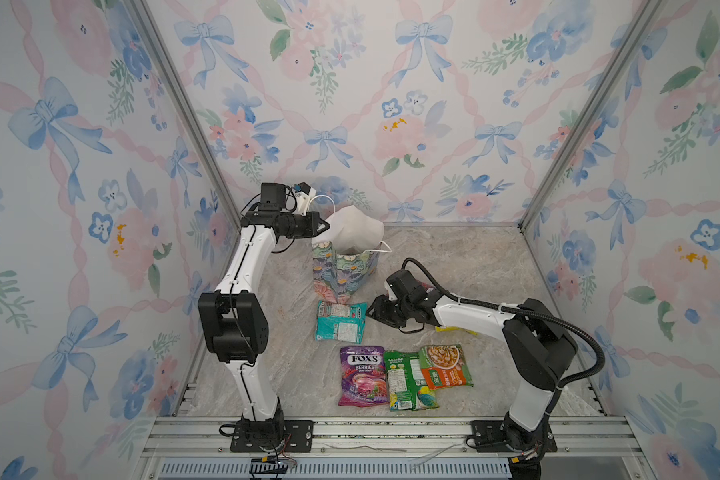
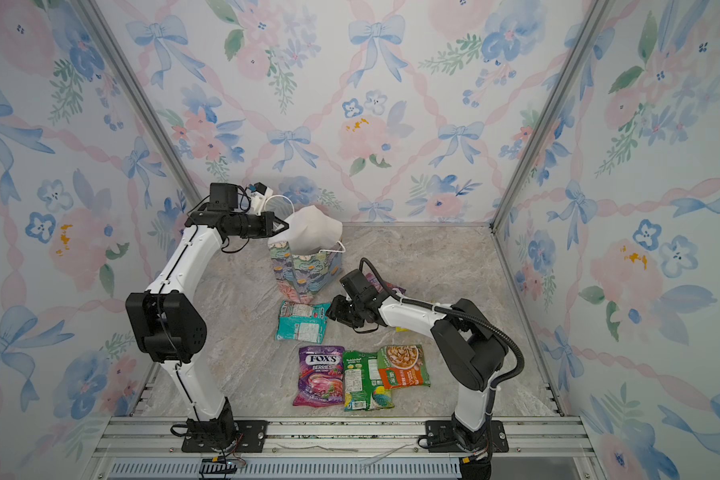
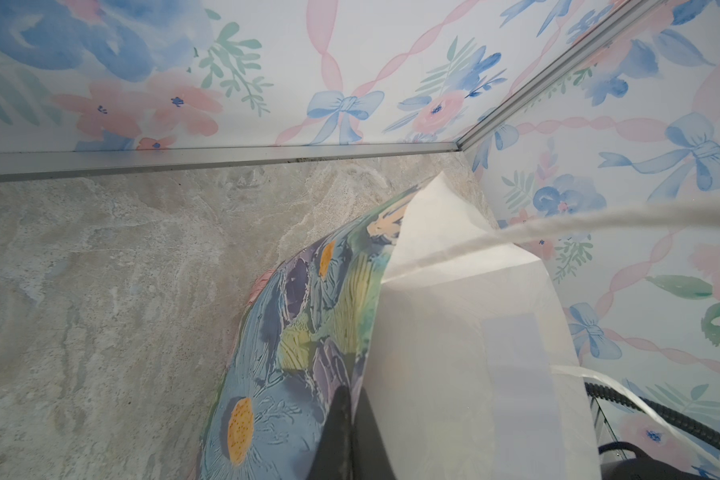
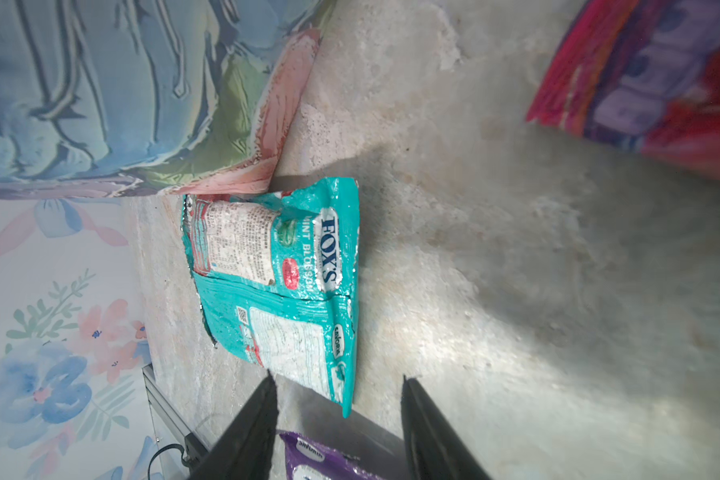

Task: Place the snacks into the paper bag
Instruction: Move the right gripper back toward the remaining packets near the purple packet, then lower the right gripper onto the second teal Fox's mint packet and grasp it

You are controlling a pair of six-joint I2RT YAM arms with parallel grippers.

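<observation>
The paper bag is stood upright with its mouth opened and the white inside exposed. The teal FOX'S packet is laid flat just in front of the bag's base. Nearer the front, the purple FOX'S Berries packet, green pouch and orange-green pouch are arranged side by side, the latter two overlapped.

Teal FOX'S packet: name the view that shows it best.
Right wrist view: the teal FOX'S packet fills the middle, label readable. Both top views show it small, flat in front of the paper bag. The left wrist view misses it.
</observation>
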